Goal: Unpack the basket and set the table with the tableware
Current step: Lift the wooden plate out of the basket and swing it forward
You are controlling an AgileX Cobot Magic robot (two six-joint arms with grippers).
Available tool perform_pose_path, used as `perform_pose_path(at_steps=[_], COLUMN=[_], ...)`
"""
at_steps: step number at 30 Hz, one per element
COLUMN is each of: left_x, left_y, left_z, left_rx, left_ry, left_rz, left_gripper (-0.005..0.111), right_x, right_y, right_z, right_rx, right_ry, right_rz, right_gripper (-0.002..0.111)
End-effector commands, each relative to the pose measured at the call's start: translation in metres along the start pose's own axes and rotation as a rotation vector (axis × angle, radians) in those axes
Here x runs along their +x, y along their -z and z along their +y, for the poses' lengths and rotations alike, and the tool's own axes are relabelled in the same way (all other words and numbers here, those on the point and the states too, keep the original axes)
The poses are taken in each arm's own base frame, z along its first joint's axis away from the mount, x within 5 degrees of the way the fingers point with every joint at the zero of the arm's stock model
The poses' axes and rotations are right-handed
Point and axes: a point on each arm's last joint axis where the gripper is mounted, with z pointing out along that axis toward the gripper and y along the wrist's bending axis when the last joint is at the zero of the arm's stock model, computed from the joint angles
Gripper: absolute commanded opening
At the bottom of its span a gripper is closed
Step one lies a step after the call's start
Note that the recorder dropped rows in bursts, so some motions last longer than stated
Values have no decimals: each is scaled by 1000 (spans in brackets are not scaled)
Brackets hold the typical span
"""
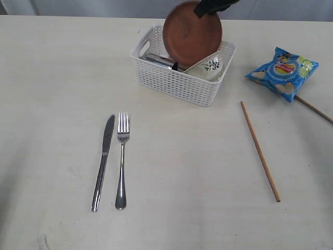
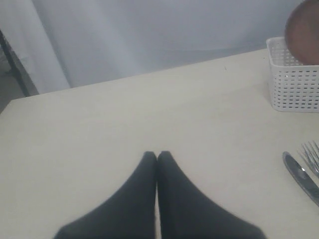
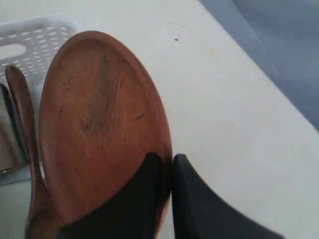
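Observation:
The white basket stands at the back middle of the table. A brown round plate stands on edge with its lower part inside the basket. My right gripper is shut on the plate's top rim, one finger on each face. A white bowl and a steel cup lie in the basket, and a wooden spoon leans beside the plate. A knife and a fork lie side by side at front left. My left gripper is shut and holds nothing above bare table.
One chopstick lies on the right part of the table. A second chopstick pokes out from under a blue chips bag at the back right. The left wrist view shows the basket and the knife tip off to one side.

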Motion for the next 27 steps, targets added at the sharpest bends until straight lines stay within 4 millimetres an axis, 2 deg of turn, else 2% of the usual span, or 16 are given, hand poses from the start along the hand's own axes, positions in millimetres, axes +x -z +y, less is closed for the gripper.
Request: perform_pose_path(at_steps=[1,8,12,17,21,27], left_x=[0,0,0,0,0,0], left_y=[0,0,0,0,0,0], left_z=[0,0,0,0,0,0], left_rx=[-2,-2,-2,-2,-2,-2], left_ry=[17,17,17,17,17,17], left_rz=[-8,-8,-8,-8,-8,-8], left_gripper=[0,0,0,0,0,0], right_x=[-10,-23,-30,-32,-23,3], right_y=[34,80,117,161,175,181], right_z=[-12,-16,-14,-4,5,33], right_rx=[107,152,151,68,-1,-187], right_ry=[-15,-99,-182,-290,-349,-456], right_rz=[-58,-169,-247,-307,-216,-57], right_gripper=[0,0,0,0,0,0])
